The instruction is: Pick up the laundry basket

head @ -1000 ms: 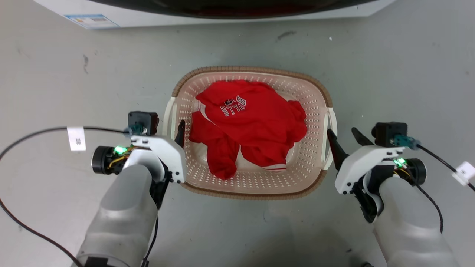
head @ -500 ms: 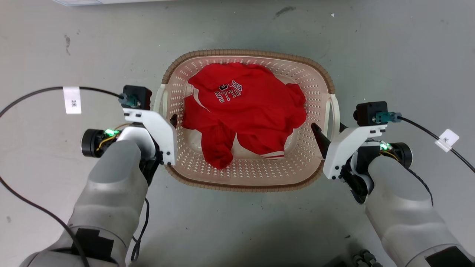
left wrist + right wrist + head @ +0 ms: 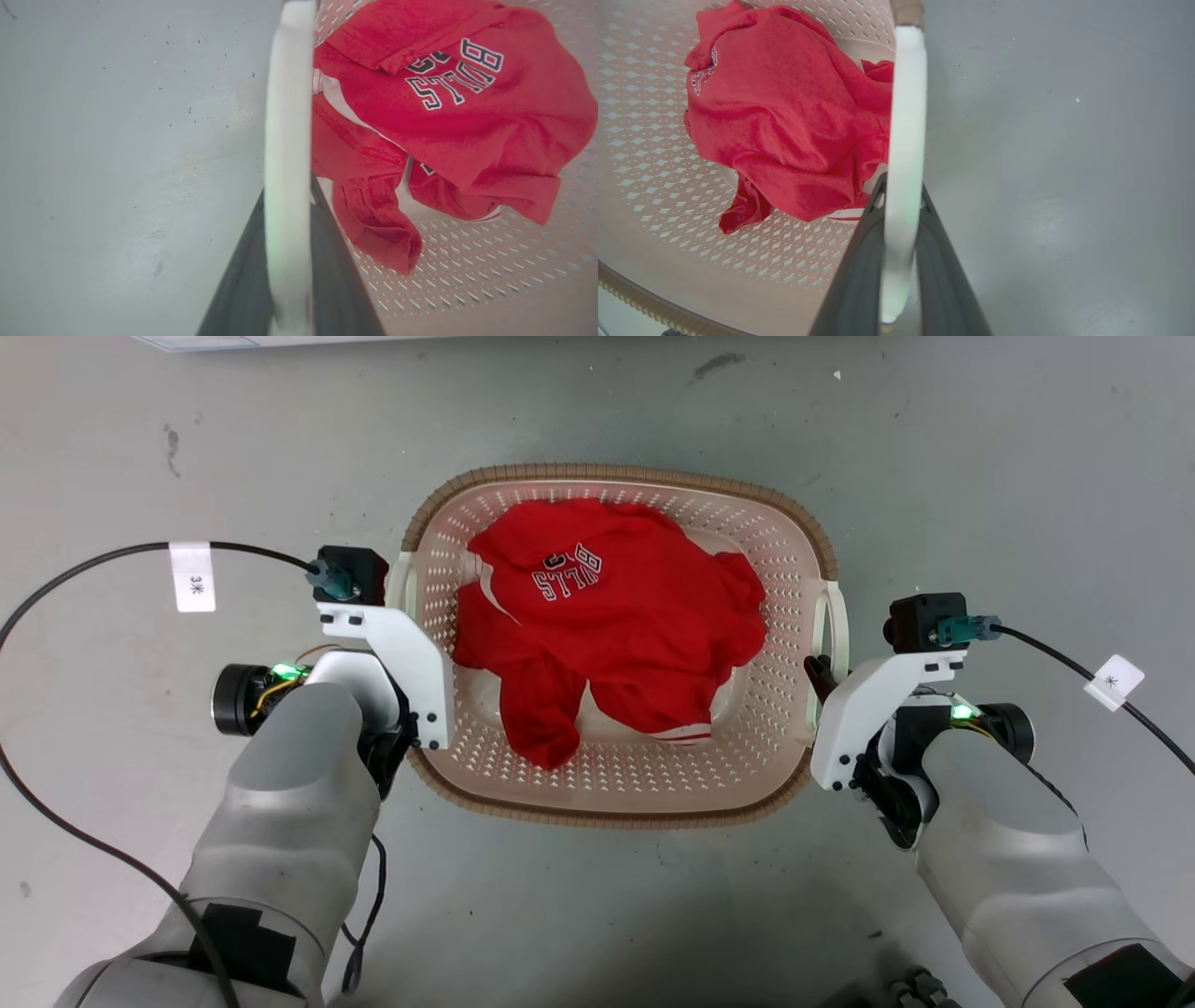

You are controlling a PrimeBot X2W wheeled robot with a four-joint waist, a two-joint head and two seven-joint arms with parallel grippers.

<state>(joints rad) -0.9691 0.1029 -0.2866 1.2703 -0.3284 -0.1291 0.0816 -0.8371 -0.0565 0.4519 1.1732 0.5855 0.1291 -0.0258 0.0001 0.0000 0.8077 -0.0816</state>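
The laundry basket, pale pink-beige with holes and a brown woven-look rim, stands on the grey floor with a red shirt lying in it. My left gripper is at its left side, and its two dark fingers press on either side of the white left handle. At the right side my right gripper is shut the same way on the white right handle. In the head view one dark right finger shows just inside the rim.
Bare grey floor surrounds the basket. Black cables with white tags trail from both wrists. A white appliance edge shows at the top left, and part of my base at the bottom.
The head camera tilted, shifting the whole picture. Both grippers moved inward onto the basket's side handles, and their fingers have shut around them. The basket shifted slightly.
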